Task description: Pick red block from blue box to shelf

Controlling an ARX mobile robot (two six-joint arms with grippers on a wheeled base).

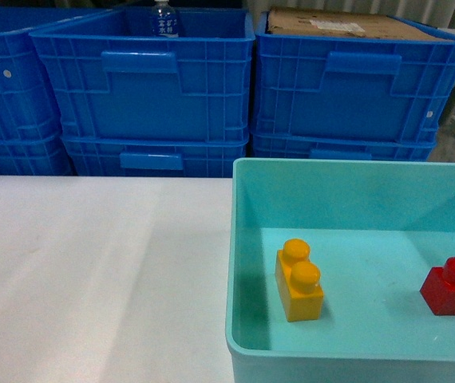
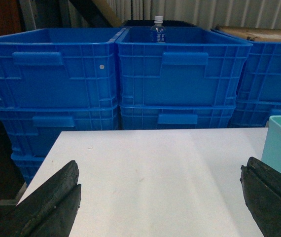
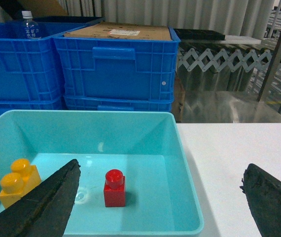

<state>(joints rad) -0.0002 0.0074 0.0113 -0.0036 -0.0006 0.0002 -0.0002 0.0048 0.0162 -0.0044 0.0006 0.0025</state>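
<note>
left gripper: fingers wide apart, holding nothing, over white table | pale turquoise plastic box, lower right in head view, walls corralling orange-yellow two-stud brick and small red one-stud block | right gripper: fingers spread, nothing held, likely lining up on block | bottle label unreadable

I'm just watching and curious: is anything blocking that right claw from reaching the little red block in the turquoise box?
Nothing visible does. The red block stands alone on the turquoise box floor, apart from the yellow brick.
</note>
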